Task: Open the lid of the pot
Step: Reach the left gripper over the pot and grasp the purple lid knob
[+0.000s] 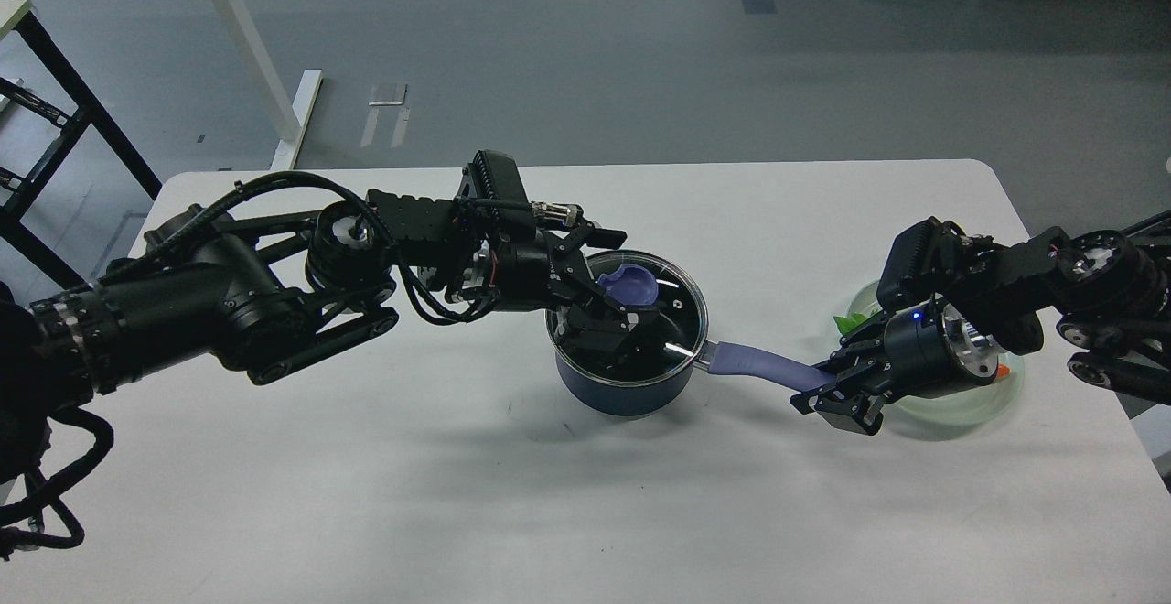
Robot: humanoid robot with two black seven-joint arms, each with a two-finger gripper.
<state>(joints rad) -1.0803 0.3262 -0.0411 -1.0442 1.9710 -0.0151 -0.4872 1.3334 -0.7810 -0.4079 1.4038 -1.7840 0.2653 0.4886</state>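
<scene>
A dark blue pot (pixel 622 389) stands at the middle of the white table (pixel 366 476). Its glass lid (pixel 682 311) sits on it, with a purple knob (pixel 633 285) on top. My left gripper (pixel 631 276) is low over the lid and open, with one finger on the far side of the knob and the other on the near side. I cannot tell whether the fingers touch the knob. My right gripper (pixel 828 389) is shut on the far end of the pot's purple handle (pixel 755 366), which points right.
A pale green glass dish (pixel 970 407) with green leaves (pixel 851 322) and something orange stands under my right wrist at the table's right. The left arm stretches across the table's left half. Grey floor lies beyond the far edge.
</scene>
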